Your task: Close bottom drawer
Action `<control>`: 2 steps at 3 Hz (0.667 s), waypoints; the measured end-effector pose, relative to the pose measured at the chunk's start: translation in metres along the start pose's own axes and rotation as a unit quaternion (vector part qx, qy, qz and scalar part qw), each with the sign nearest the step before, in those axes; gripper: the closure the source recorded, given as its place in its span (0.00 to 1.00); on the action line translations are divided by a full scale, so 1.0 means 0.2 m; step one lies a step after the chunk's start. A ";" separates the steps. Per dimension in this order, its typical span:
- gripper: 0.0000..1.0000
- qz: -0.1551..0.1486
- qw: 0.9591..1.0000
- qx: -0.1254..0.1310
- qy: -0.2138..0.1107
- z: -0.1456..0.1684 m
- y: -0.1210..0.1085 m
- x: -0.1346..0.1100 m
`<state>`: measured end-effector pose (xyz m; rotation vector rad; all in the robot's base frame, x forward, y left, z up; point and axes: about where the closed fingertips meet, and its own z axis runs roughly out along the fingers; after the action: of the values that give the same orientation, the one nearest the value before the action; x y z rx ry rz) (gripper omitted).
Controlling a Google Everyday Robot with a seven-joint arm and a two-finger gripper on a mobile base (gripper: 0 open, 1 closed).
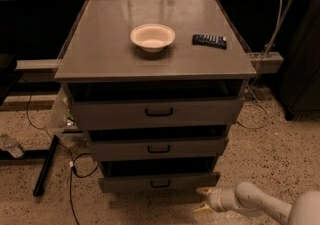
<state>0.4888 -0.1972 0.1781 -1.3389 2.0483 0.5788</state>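
Speckled flooring surrounds a grey cabinet whose bottom drawer (159, 182) sits low and slightly out, its front running left to right. The end effector (202, 199) hovers just off its right corner, fingers spread and empty. The panel lies up-left of it.

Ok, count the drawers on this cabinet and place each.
3: the top drawer uppermost, the middle drawer below it, the bottom drawer lowest, slightly out, with the gripper just before its front. None looks hidden.

Bare floor (145, 211) lies before the bottom drawer (159, 182); the gripper (201, 199), jaws apart, sits by its right corner; a cable (80, 169) trails left.
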 end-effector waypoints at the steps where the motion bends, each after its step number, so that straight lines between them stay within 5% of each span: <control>1: 0.62 -0.013 1.000 -0.001 -0.009 0.08 -0.17 -0.03; 2: 0.86 -0.032 0.999 0.010 -0.007 0.15 -0.40 -0.07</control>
<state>0.5753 -0.1997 0.1639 -1.3805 1.9869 0.5361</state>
